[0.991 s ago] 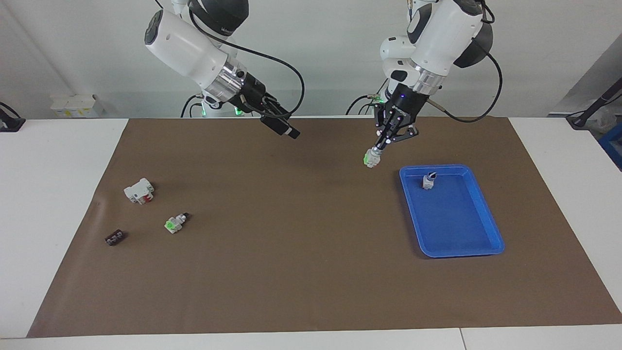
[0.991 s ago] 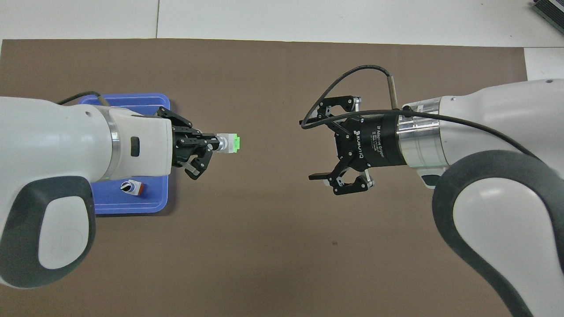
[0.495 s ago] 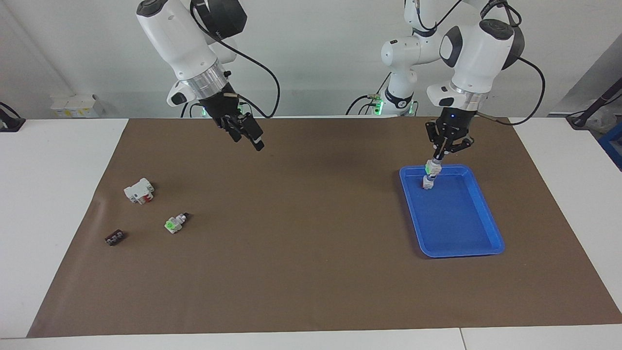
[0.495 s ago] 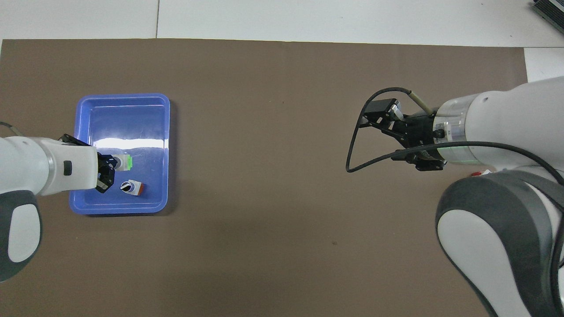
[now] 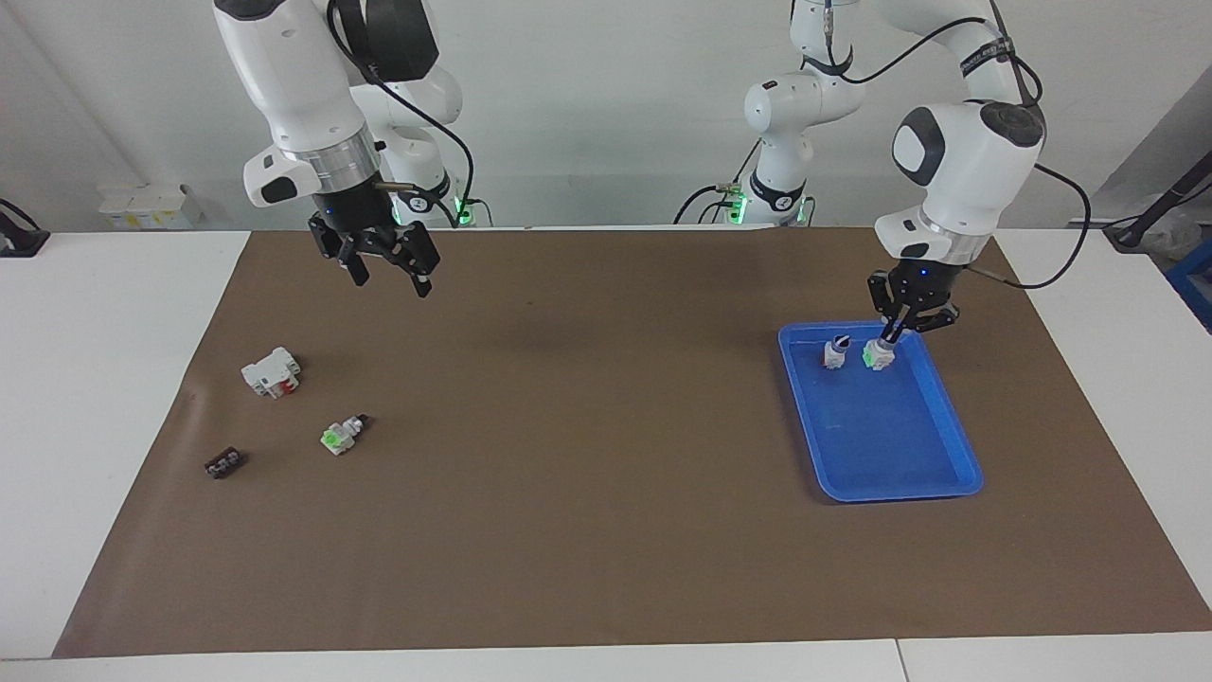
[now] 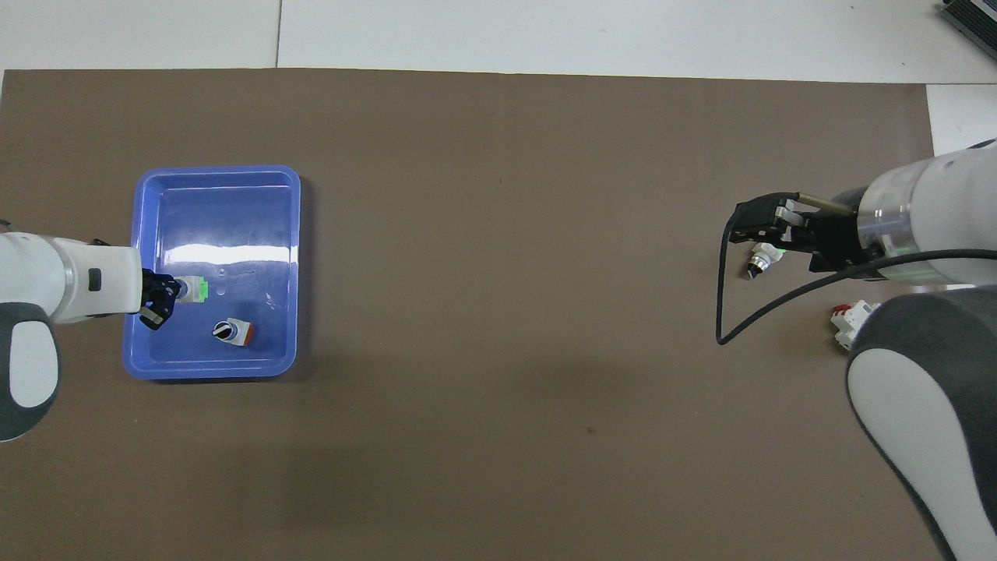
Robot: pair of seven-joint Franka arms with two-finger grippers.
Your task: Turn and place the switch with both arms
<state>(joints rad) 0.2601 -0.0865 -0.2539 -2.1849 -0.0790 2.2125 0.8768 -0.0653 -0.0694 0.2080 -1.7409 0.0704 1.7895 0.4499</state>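
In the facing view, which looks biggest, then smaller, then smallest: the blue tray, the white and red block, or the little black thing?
1. Blue tray, by far the largest.
2. White and red block.
3. Little black thing, smallest.

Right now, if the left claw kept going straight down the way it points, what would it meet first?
The left claw holds the green switch pointing down into the blue tray; the tray floor comes first, though contact may already exist.

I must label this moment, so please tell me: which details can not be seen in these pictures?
- Switch knob, both views: covered by left pincer.
- Whether the switch base touches the tray floor: too small to tell.
- Right pincer fingers: gap unclear in both views.
- White part, overhead view: partly under the right arm.
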